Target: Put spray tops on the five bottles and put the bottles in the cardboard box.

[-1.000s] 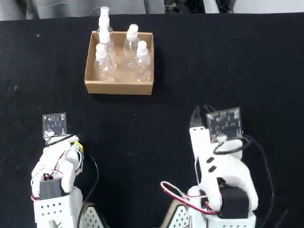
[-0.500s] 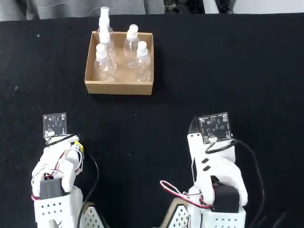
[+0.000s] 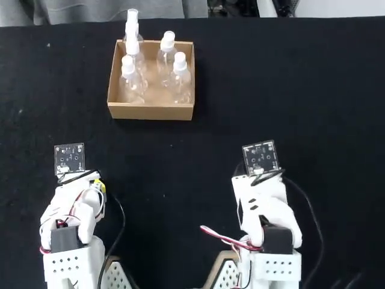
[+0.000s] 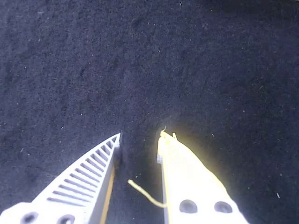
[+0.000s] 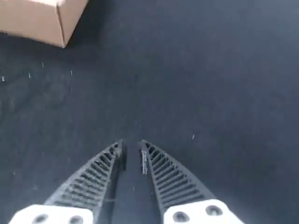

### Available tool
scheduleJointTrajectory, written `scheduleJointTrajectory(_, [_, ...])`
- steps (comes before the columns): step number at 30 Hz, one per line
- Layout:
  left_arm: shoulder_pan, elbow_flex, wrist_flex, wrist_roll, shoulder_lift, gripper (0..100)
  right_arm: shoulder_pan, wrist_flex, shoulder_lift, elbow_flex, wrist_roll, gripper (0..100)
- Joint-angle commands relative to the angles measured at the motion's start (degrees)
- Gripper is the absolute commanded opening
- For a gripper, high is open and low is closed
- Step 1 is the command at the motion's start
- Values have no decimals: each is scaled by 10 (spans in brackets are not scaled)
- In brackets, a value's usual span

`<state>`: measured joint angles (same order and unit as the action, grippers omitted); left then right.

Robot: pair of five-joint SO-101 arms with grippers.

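- The counter (image 3: 271, 90) was covered in a black, slightly fuzzy cloth flecked with lint.
- The cardboard box (image 3: 150, 111) sat toward the far left of it, well apart from both arms: a shallow open tray of plain brown card with square corners. The right wrist view caught one outer corner of it (image 5: 42, 21), while the high view looked down into it.
- The left arm (image 3: 72, 223) and the right arm (image 3: 264, 211), both white plastic, sat folded at the near edge.
- Five clear plastic bottles (image 3: 180, 81) stood upright and close together in the box. The back-left one rose above the rim.
- The left claw (image 4: 139, 137) hung just over the cloth, narrowly parted and holding nothing. One finger was white and ribbed, the other smooth and yellowish.
- The right claw (image 5: 131, 145) had dark, ribbed, tapering fingers. It was all but closed, with only a sliver between the tips, and held nothing.
- Each bottle wore a white spray top (image 3: 180, 59).
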<state>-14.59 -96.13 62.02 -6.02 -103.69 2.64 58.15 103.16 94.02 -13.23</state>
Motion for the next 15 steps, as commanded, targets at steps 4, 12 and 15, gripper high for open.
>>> scheduleJointTrajectory(4, [-5,-13,2,-1,-4,117,5,-12,54,24,3,18])
scheduleJointTrajectory(12, [-5,-13,2,-1,-4,117,7,-7,54,25,133,18])
scheduleJointTrajectory(15, [-5,-13,2,-1,-4,117,10,27,54,25,134,18])
